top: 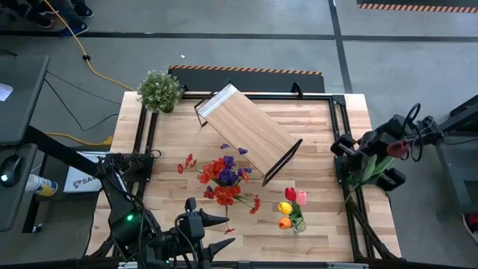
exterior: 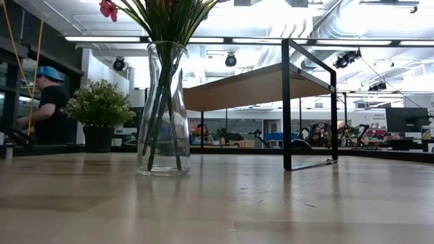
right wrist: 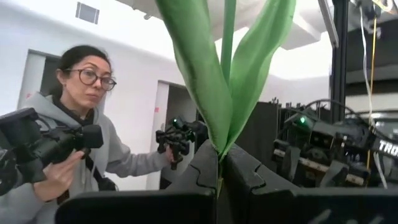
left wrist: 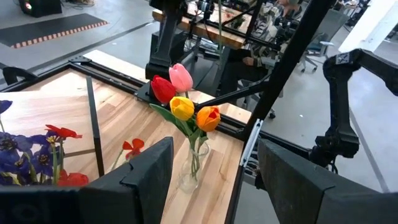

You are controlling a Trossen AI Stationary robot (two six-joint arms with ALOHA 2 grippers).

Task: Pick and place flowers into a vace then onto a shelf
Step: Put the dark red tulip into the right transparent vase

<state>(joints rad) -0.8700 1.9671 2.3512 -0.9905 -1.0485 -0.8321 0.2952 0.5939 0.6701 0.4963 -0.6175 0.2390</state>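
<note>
Your right gripper [top: 371,158] is over the counter's [top: 321,217] right edge, jaws closed on the green stem of a dark red tulip [top: 393,149]. The right wrist view confirms it: the stem and leaves [right wrist: 227,81] rise straight out from between the closed fingers.

In the high view, that tulip's long axis runs from the blossom at the far right down-left through the jaws, stem end pointing back toward the counter.

Two vases are candidates. The small tulip vase [top: 296,225] stands near the counter's front right and is the nearer to this arm. The taller vase with red and purple flowers [top: 225,177] stands mid-counter, just in front of the shelf [top: 246,131], which lies diagonally.

Your left gripper [top: 200,226] waits at the front edge, jaws apart and empty.

My judgement: the stem must be turned downward before insertion.
</note>
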